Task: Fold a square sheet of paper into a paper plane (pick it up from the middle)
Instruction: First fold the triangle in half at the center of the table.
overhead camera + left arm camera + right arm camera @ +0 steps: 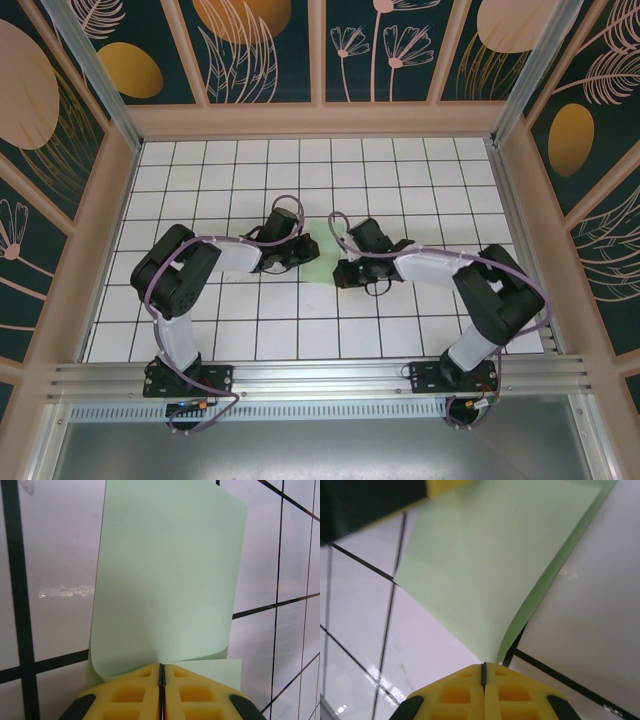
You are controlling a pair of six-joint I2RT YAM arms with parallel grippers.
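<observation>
I've got my right gripper clamped shut and my left slightly open on the square sheet of paper (321, 252) at mid-table (400, 160). It stretches straight ahead of my left gripper (161, 666), its far corner pinched by my right gripper (483, 664), equally near.

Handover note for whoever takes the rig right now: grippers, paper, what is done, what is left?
Left gripper: slightly open at the square sheet of paper, which curls over from its tips.
Right gripper: shut on a corner of the sheet.
Sheet: between the grippers, middle of the table.
Done: one crease shows; sheet bent over itself.
Left: press this fold, then all further folds; no dart shape yet.
</observation>
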